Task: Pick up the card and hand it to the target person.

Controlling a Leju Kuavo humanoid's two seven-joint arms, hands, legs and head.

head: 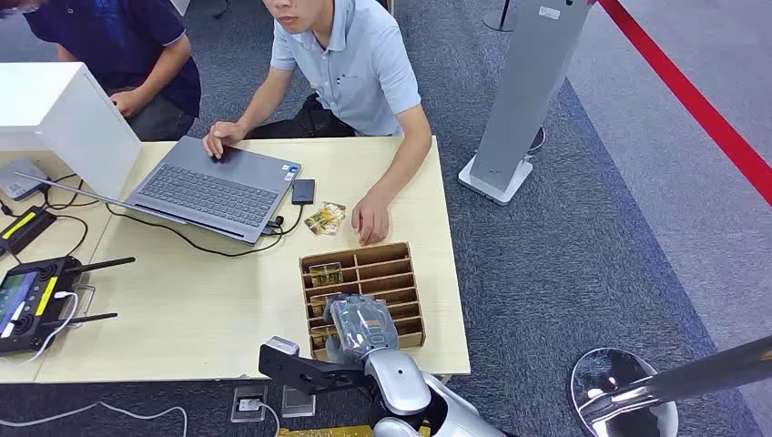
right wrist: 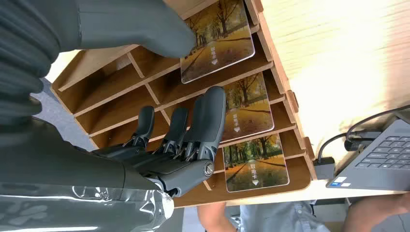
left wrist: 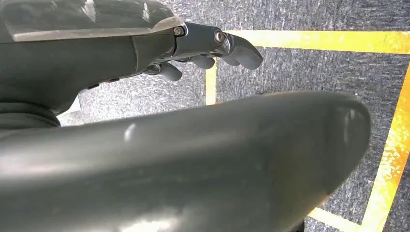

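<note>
**Operator:** Cards are sitting in the slots of the wooden card organizer on the tabletop. I'm watching the right hand hovering over the near slots, fingers spread and holding nothing, thumb tip touching the nearest card.

**Spotter:** What's worrying you?

**Operator:** I'm judging the cards are leaning upright and slick, so the fingers may be sliding over the face instead of lifting an edge, or dragging two neighbours. The dividers could also be catching a fingertip and shoving the light organizer.

**Spotter:** And the other side?

**Operator:** The left hand is hanging over the carpet, fingers loosely curled, gripping nothing. The seated person's hand is resting just beyond the organizer, risking a bump.
</note>
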